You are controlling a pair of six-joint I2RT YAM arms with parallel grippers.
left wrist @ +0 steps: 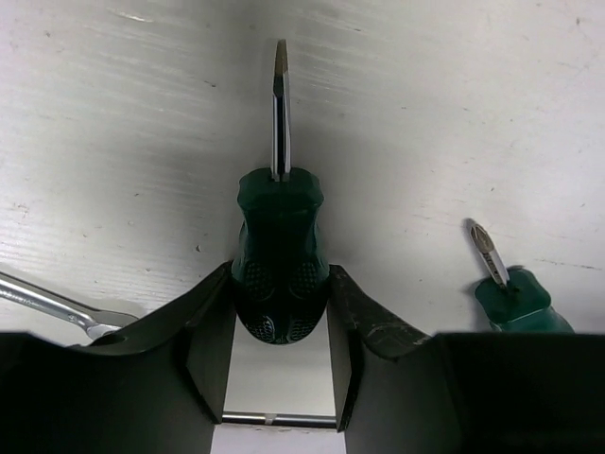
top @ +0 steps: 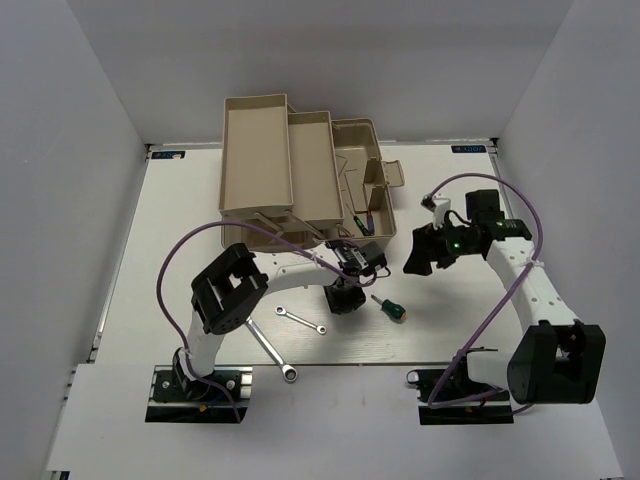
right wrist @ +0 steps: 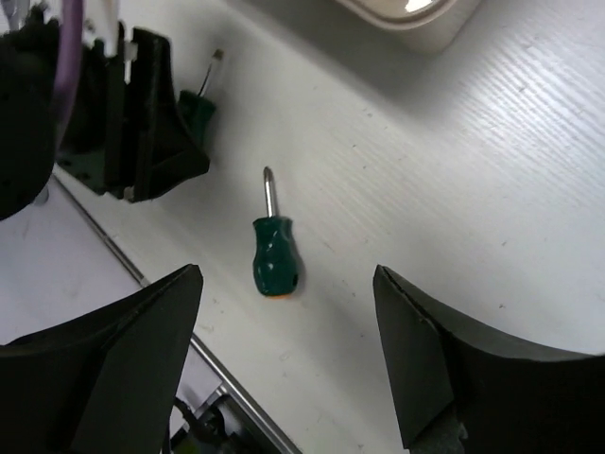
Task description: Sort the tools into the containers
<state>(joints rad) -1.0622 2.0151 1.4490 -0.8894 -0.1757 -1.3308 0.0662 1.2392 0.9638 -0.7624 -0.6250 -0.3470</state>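
A stubby green-handled screwdriver [left wrist: 281, 248] with a flat blade lies on the white table. My left gripper [left wrist: 281, 284] is shut on its handle, one finger touching each side. In the top view this gripper [top: 345, 297] sits just below the toolbox [top: 365, 190]. A second green-handled screwdriver [right wrist: 274, 255] with a cross tip lies free to its right [top: 392, 308]. My right gripper [right wrist: 287, 270] hovers open above it, empty. A short wrench [top: 300, 320] and a long wrench [top: 272, 350] lie on the table left of the left gripper.
Two beige trays [top: 255, 155] fan out to the left from the open toolbox at the back centre. Small items lie in its bottom compartment [top: 360, 218]. The table's near edge [top: 330, 364] runs under the long wrench's near end.
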